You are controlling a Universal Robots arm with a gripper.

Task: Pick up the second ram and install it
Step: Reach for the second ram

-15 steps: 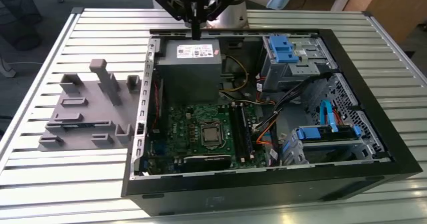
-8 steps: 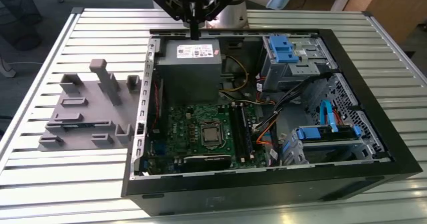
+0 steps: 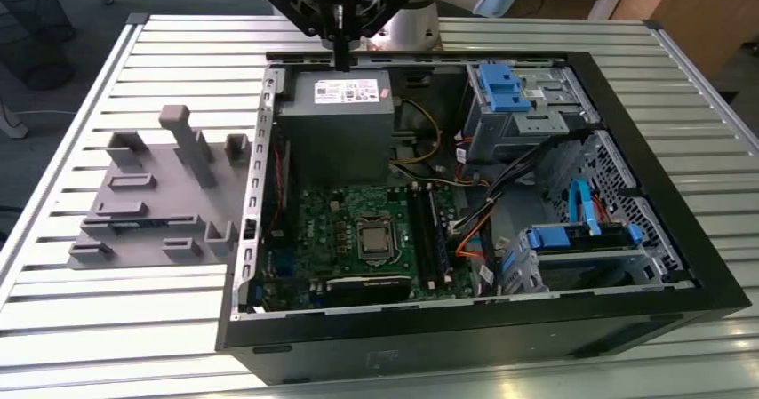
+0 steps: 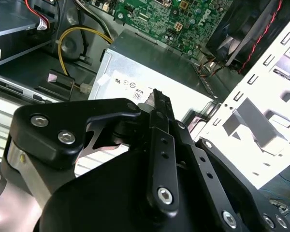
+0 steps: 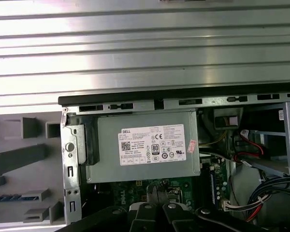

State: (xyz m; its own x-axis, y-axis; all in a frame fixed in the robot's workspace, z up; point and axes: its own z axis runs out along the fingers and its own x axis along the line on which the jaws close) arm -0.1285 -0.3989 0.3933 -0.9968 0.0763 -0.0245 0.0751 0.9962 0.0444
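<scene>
Gripper (image 4: 158, 96), second wrist view: fingers pinched together on nothing, above the power supply (image 4: 154, 63). First wrist view: we log the second ram (image 5: 9, 198) lying in its gray fixture (image 5: 5, 140) (a cradle, we judge, presenting it for pickup). Exterior view: gripper (image 3: 341, 59) over the computer case (image 3: 475, 337), well apart from the second ram (image 3: 124, 224).

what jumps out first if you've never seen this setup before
The big black computer case catches the eye first. It lies open in the middle of the slatted table, its green motherboard exposed. At the top of the exterior view, the black gripper hangs just above the gray power supply. On the exterior view's left, beside the case, sits a gray fixture of upright blocks.
</scene>
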